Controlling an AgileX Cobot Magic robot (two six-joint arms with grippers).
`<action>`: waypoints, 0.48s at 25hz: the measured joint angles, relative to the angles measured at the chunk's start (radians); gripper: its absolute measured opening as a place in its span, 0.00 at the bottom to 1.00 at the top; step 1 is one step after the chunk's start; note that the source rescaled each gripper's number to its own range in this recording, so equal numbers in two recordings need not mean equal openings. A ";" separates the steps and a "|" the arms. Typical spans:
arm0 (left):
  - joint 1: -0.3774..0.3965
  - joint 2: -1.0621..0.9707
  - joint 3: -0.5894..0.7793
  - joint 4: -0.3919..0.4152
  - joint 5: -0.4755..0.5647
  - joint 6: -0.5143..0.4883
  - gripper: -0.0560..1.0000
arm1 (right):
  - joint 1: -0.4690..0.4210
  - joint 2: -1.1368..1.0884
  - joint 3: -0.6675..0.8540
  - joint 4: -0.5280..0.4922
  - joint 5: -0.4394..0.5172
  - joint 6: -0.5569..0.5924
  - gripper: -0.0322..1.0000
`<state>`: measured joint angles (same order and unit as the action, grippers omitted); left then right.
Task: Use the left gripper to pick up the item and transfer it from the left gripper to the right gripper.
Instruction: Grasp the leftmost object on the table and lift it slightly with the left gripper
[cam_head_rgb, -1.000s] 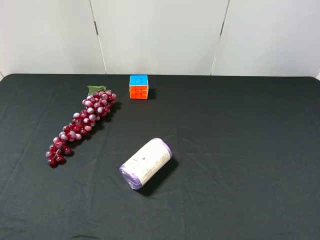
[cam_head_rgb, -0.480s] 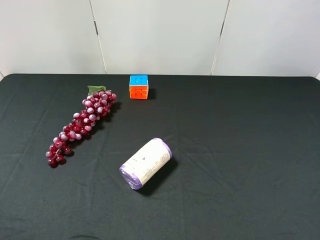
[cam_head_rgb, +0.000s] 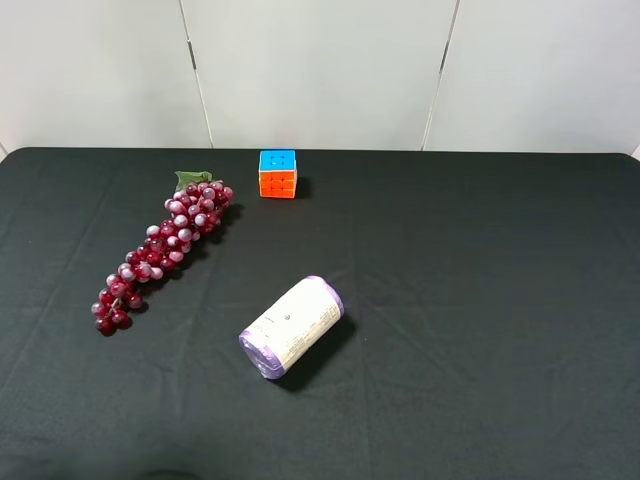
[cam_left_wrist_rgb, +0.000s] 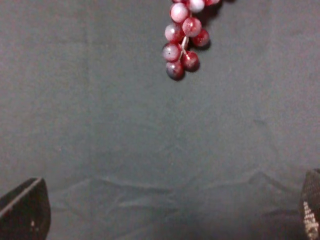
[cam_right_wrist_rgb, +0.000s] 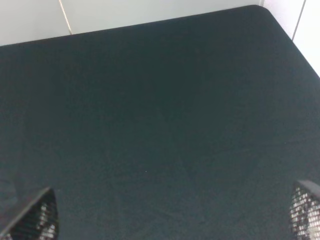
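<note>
The item, a long bunch of dark-red grapes (cam_head_rgb: 160, 250) with a green leaf (cam_head_rgb: 190, 179) at its far end, lies diagonally on the left of the black table. Neither arm shows in the exterior high view. In the left wrist view the near tip of the bunch (cam_left_wrist_rgb: 182, 37) lies well ahead of my left gripper (cam_left_wrist_rgb: 167, 215); its two fingertips (cam_left_wrist_rgb: 25, 210) sit wide apart, open and empty, above the cloth. My right gripper (cam_right_wrist_rgb: 170, 215) is also open and empty, its fingertips (cam_right_wrist_rgb: 35, 215) over bare black cloth.
A colourful puzzle cube (cam_head_rgb: 277, 173) stands at the back, right of the leaf. A white roll with purple ends (cam_head_rgb: 292, 326) lies near the middle. The black cloth (cam_head_rgb: 480, 300) reaches a white wall (cam_head_rgb: 320, 70); the table's far right corner (cam_right_wrist_rgb: 260, 10) shows in the right wrist view.
</note>
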<state>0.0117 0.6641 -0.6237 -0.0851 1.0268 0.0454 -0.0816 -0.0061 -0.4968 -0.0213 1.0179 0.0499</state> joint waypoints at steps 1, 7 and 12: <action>0.000 0.025 0.000 0.000 -0.011 0.001 1.00 | 0.000 0.000 0.000 0.000 0.000 0.000 1.00; 0.000 0.197 0.000 0.000 -0.102 0.035 1.00 | 0.000 0.000 0.000 0.000 -0.001 0.000 1.00; 0.000 0.347 0.000 0.000 -0.190 0.043 1.00 | 0.000 0.000 0.000 0.000 -0.001 0.000 1.00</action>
<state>0.0117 1.0116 -0.6237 -0.0851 0.8372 0.0882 -0.0816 -0.0061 -0.4968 -0.0213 1.0168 0.0499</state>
